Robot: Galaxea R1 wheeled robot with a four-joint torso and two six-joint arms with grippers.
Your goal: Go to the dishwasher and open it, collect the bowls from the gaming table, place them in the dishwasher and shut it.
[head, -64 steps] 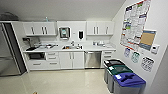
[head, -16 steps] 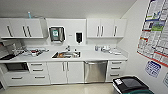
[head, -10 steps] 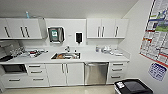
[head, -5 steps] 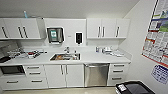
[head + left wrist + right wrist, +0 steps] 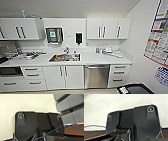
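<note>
The dishwasher [image 5: 96, 76] is straight ahead under the white counter, just right of the sink cabinet. Its brushed steel front is closed, and the bar handle [image 5: 96, 67] runs across its top. The bowls and the gaming table are out of view. In the left wrist view my arm's dark plate [image 5: 37, 126] hangs over a pale floor, with a blue cable crossing it. The right wrist view has the matching dark plate [image 5: 136, 122] in front of a white wall.
A sink [image 5: 65, 58] is set in the counter [image 5: 100, 58], with white doors below and drawers [image 5: 119, 72] right of the dishwasher. A black bin lid [image 5: 135, 89] is at my lower right. Posters [image 5: 158, 37] cover the right wall. Dishes lie on the counter's left end [image 5: 27, 55].
The camera has driven closer to the kitchen counter, which now looks larger. The bins on the right have slid mostly out of the picture. The dishwasher stays closed.
</note>
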